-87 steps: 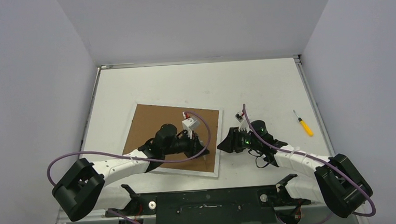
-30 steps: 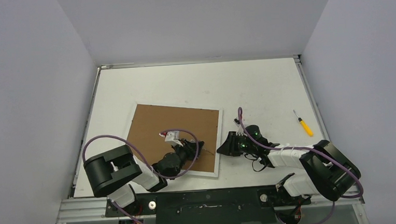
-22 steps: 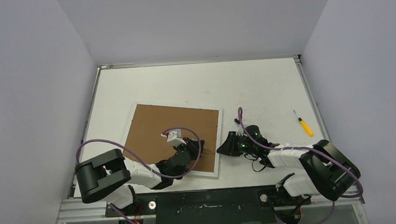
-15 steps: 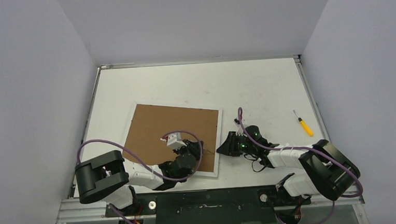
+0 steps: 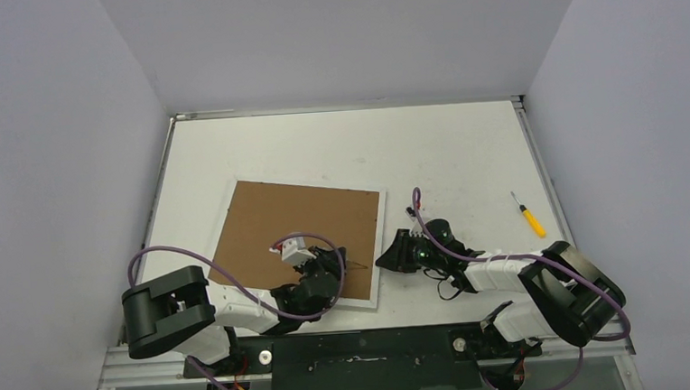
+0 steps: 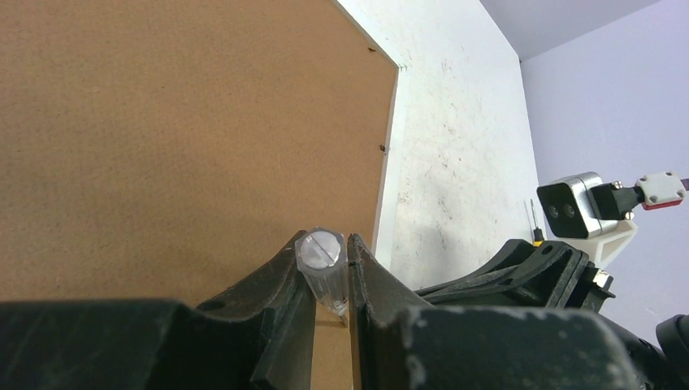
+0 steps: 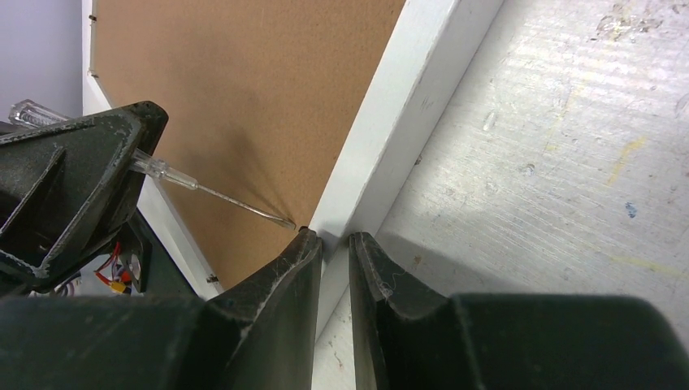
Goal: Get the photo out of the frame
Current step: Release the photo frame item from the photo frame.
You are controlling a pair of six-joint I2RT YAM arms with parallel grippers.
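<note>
Grey walls (image 5: 341,41) enclose the white table (image 5: 348,150) bearing the frame (image 5: 298,225).

Item inspected: the frame (image 5: 289,221). It lies flat and face down on the desk (image 5: 429,154), left of centre and toward the near edge, turned slightly askew. The brown fibreboard back faces up, bounded by a narrow white border. My right hand (image 7: 331,237) straddles the right-side border along its near half, fingers closed narrowly on it. The clear-handled screwdriver (image 7: 213,192) clamped in my left hand (image 6: 331,272) touches its tip to the back just inside that border.
</note>
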